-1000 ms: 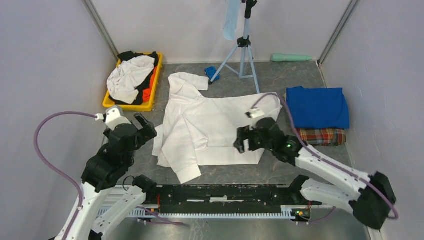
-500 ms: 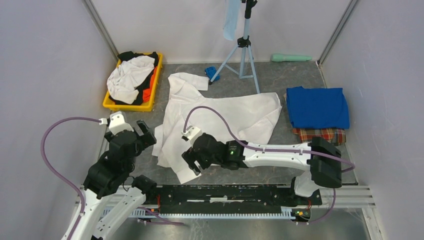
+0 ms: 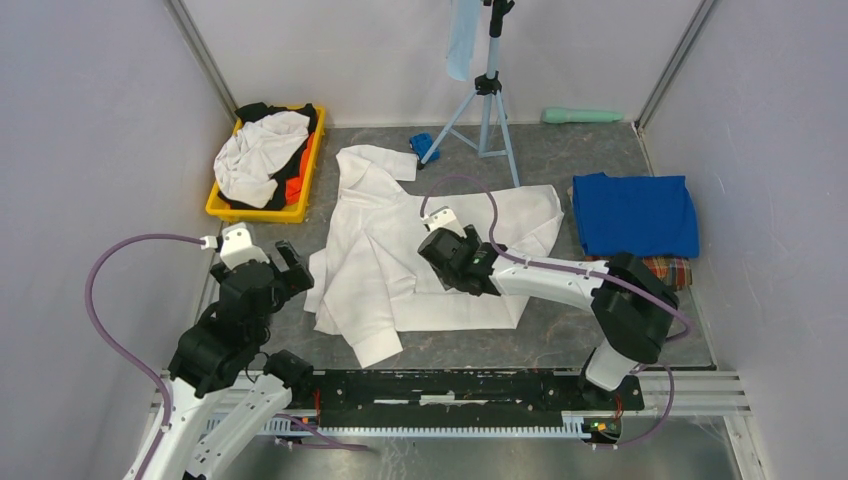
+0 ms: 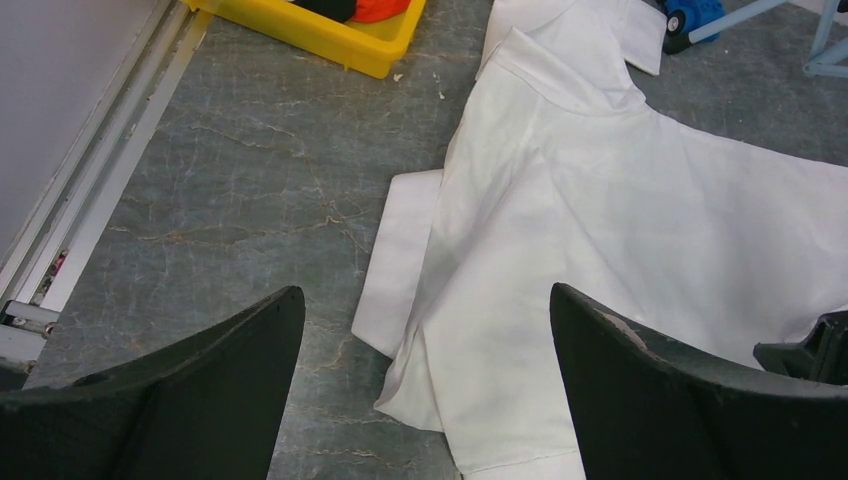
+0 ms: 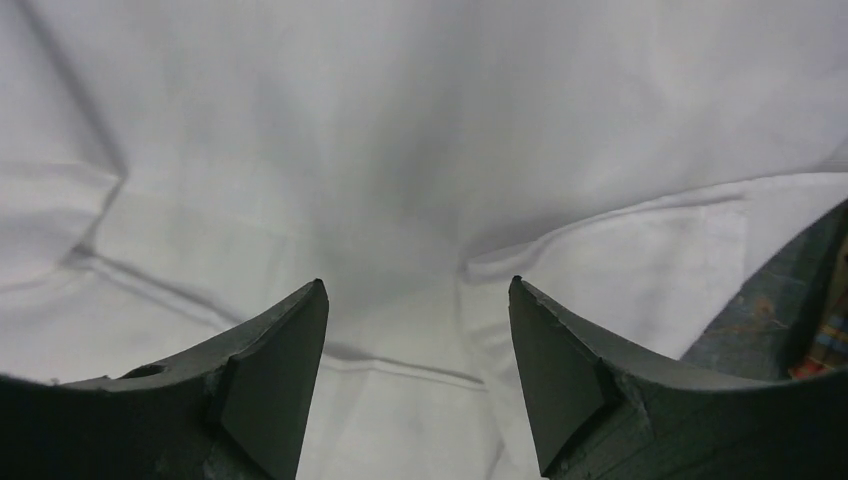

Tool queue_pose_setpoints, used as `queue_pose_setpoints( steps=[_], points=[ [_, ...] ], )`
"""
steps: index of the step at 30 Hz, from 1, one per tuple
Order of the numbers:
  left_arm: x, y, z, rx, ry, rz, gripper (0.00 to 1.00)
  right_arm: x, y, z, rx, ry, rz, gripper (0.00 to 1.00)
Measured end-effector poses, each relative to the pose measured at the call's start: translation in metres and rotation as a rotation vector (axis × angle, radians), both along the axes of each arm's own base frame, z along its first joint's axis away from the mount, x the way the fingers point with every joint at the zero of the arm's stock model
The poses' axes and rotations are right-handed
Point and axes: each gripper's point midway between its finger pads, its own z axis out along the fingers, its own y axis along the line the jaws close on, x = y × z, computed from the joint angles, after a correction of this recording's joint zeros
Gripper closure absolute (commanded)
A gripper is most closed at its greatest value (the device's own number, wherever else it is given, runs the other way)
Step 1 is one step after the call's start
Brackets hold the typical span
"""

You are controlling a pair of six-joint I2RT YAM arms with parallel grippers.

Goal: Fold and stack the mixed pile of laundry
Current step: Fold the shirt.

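Note:
A large white shirt (image 3: pixel 400 250) lies spread out in the middle of the table, one sleeve folded near the front left. My right gripper (image 3: pixel 452 262) hovers low over its centre, open, with only white fabric (image 5: pixel 420 150) showing between its fingers (image 5: pixel 270 380). My left gripper (image 3: pixel 290 268) is open beside the shirt's left sleeve (image 4: pixel 400 270), holding nothing. The rest of the laundry pile, white, black and orange pieces (image 3: pixel 262 155), fills a yellow bin (image 3: pixel 250 210) at the back left. A folded royal-blue T-shirt (image 3: pixel 635 215) lies on a plaid cloth (image 3: pixel 668 271) at the right.
A light tripod (image 3: pixel 487 100) stands at the back with a pale-blue cloth (image 3: pixel 462 40) hanging above it and a small bright-blue object (image 3: pixel 424 145) at its foot. A pale green cylinder (image 3: pixel 582 115) lies at the back wall. Walls close both sides.
My right arm swung from the shirt's near right edge across to the front left sleeve and then back up onto the shirt's middle, its jaws narrowing a little. The left arm barely moved.

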Motion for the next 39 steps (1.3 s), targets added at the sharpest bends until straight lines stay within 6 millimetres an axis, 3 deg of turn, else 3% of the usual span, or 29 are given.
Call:
queue_pose_setpoints(
  steps=[5,8,11,14,15,19,25,28,30,31,32,36,37,39],
  points=[
    [-0.001,-0.001,0.0,-0.004,-0.002,-0.01,0.02,0.017,-0.03,-0.007,-0.126,-0.037,-0.06,0.29],
    [-0.001,-0.001,0.001,-0.008,-0.006,-0.013,0.02,0.024,-0.046,-0.015,-0.188,-0.033,-0.087,0.41],
    [-0.002,-0.001,0.001,-0.009,-0.008,-0.013,0.02,0.026,-0.062,-0.025,-0.23,-0.017,-0.109,0.64],
    [-0.002,-0.001,0.001,-0.009,-0.007,-0.013,0.02,0.023,-0.079,-0.034,-0.272,0.004,-0.124,0.95],
    [-0.002,-0.001,0.001,-0.009,-0.008,-0.013,0.02,0.021,-0.084,-0.037,-0.285,0.012,-0.127,1.0],
    [-0.001,-0.002,0.001,-0.009,-0.007,-0.014,0.02,0.014,-0.099,-0.042,-0.316,0.032,-0.141,1.0],
    [-0.001,-0.003,-0.001,-0.008,-0.005,-0.019,0.03,0.004,-0.13,-0.012,-0.289,-0.038,-0.224,1.0],
    [0.0,-0.004,-0.002,-0.006,0.0,-0.023,0.02,-0.009,-0.159,-0.004,-0.256,-0.072,-0.317,0.89],
    [0.0,-0.004,-0.002,-0.005,0.002,-0.024,0.03,-0.022,-0.183,-0.008,-0.238,-0.075,-0.392,0.75],
    [0.0,-0.004,-0.003,-0.005,0.002,-0.025,0.03,-0.03,-0.195,-0.013,-0.231,-0.07,-0.434,0.74],
    [0.001,-0.005,-0.003,-0.005,0.003,-0.026,0.02,-0.039,-0.209,-0.018,-0.224,-0.065,-0.477,0.68],
    [0.002,-0.007,-0.004,-0.005,0.01,-0.034,0.02,-0.069,-0.249,-0.031,-0.162,-0.066,-0.635,0.1],
    [0.003,-0.008,-0.004,-0.007,0.012,-0.039,0.02,-0.073,-0.255,-0.03,-0.131,-0.079,-0.665,0.02],
    [0.004,-0.009,-0.004,-0.007,0.014,-0.041,0.02,-0.076,-0.258,-0.02,-0.047,-0.125,-0.714,0.02]
  ],
)
